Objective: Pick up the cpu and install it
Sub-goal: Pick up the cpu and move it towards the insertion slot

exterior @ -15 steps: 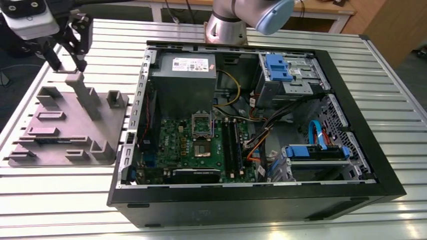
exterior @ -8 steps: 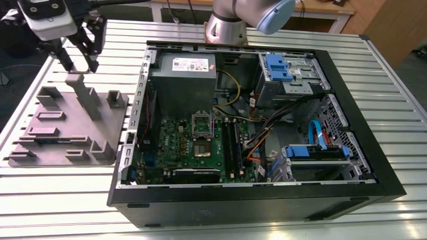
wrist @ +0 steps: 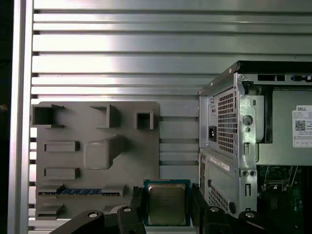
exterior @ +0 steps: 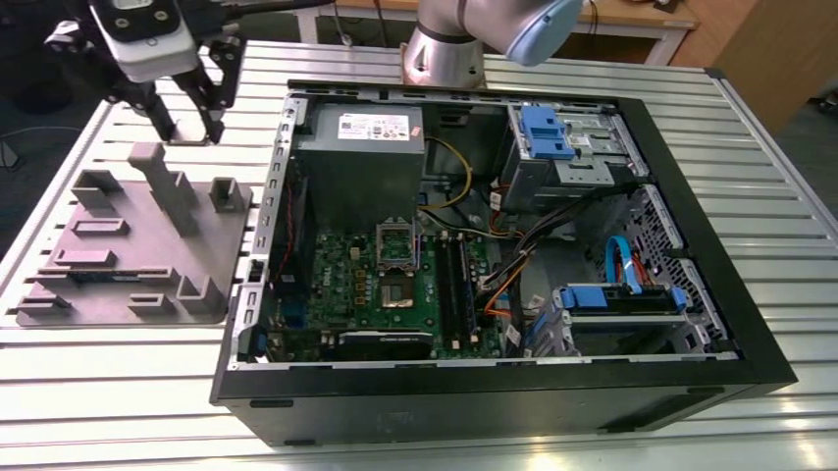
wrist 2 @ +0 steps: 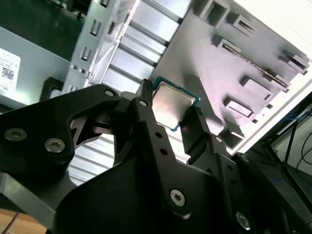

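Above the slatted bench (exterior: 118,392), between the grey parts tray (exterior: 230,245) and the open computer case (exterior: 524,392), the end effector (exterior: 187,123) clamps the cpu (wrist: 166,204) by two opposite edges. This grip probably spares its faces and keeps it level.

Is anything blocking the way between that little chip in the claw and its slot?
Only the case wall rises between the gripper, shut on the cpu, and the socket on the green board. The case lies open on top, and nothing visible covers the socket.
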Controlling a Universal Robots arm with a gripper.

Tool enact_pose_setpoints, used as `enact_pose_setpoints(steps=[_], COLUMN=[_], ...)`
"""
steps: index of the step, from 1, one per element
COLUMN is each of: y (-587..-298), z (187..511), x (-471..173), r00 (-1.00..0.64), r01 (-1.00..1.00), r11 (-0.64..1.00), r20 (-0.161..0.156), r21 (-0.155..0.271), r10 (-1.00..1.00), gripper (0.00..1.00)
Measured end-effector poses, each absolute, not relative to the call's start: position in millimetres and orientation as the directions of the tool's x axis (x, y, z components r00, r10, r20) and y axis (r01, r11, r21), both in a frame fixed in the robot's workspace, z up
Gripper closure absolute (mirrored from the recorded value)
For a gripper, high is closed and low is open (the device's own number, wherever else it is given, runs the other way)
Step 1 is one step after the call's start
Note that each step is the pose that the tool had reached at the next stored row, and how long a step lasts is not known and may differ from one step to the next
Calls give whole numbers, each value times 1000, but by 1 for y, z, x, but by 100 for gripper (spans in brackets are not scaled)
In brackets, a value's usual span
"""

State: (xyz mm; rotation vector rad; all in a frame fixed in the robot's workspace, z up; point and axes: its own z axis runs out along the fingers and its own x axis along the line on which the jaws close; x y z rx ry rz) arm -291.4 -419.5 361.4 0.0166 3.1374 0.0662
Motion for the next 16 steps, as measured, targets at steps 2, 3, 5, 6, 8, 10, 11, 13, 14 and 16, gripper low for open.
enact_pose_setpoints(steps=[2,3,5,6,8,10,11,13,14,16], y=[-420,-420,-420,-420,-420,-420,-420,-420,-420,-420], z=[361,361,361,361,361,361,361,361,361,361], x=[-284,-280,-272,-268,-260,-251,-246,-238,-234,-225], r00=[-1000,-1000,-1000,-1000,-1000,-1000,-1000,-1000,-1000,-1000], r01=[11,11,11,11,11,11,11,11,11,11], r11=[999,999,999,999,999,999,999,999,999,999], r20=[-3,-3,-3,-3,-2,-2,-2,-2,-2,-2], r21=[42,42,42,42,42,42,42,42,42,42], r10=[11,11,11,11,11,11,11,11,11,11], gripper=[53,53,53,53,53,53,53,53,53,53])
